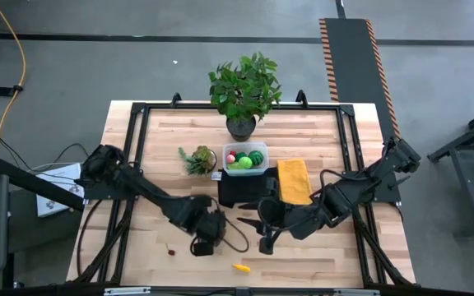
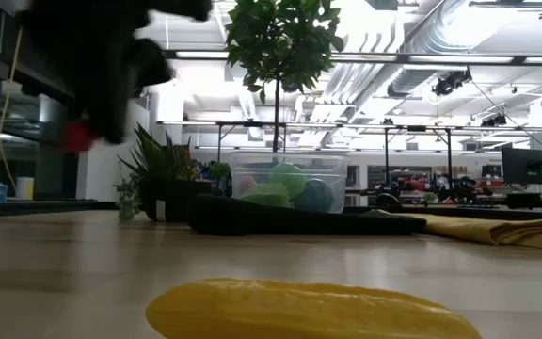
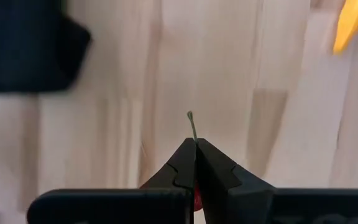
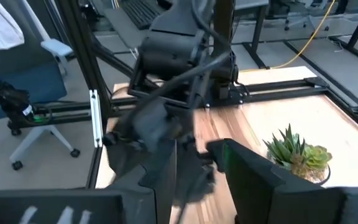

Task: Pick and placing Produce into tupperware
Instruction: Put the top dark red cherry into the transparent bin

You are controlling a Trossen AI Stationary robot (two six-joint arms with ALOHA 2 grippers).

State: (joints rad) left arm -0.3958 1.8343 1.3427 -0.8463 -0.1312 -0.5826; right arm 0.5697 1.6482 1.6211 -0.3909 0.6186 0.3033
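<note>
Left wrist view: a small red cherry [image 3: 196, 198] with a thin green stem sits pinched between the clenched fingers of the left end effector [image 3: 196, 163], above the pale wooden bench [image 3: 247, 74]. Near the bench's front edge lies a yellow produce piece [image 1: 241, 267], close to the left end effector. Well apart, the small clear plastic tupperware [image 1: 246, 159] holds green and red produce. The right end effector [image 1: 267, 238] hovers nearby, partly parted, with no object seen in it.

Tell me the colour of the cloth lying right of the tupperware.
Yellow cloth, seen best in the high view, beside the tupperware.
</note>
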